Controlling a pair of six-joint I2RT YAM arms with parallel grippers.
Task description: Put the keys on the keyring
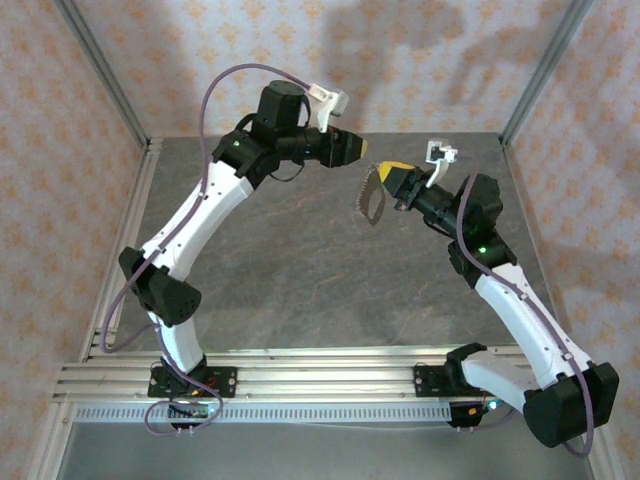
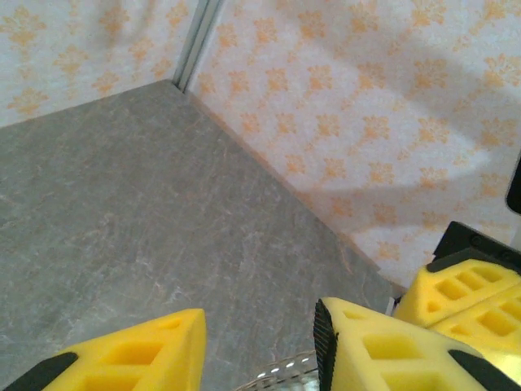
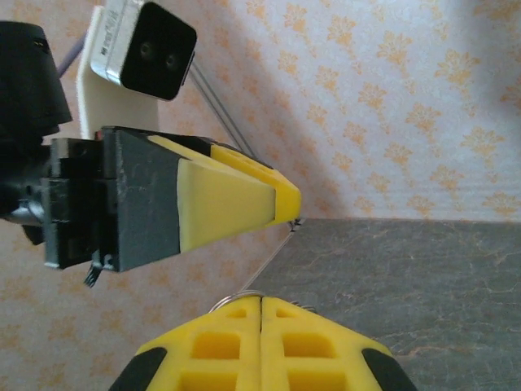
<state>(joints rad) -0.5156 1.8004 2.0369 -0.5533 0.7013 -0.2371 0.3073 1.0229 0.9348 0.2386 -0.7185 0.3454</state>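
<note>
Right gripper [image 1: 393, 181] pinched together on the keyring [image 1: 371, 203], strap loop hanging off it above the table [image 1: 300, 270], toward the back. Left gripper [image 1: 353, 148] just beside it, fingers [image 2: 138, 354] apart, a silvery bit [image 2: 277, 375] low between them. Open gap runs from its tip to the right gripper.

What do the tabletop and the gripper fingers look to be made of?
Tabletop: matte grey sheet veined like slate, either stone or a stone-look laminate. Right gripper fingers: bright yellow plastic, matte, with hollow ribbed cells, probably printed.
</note>
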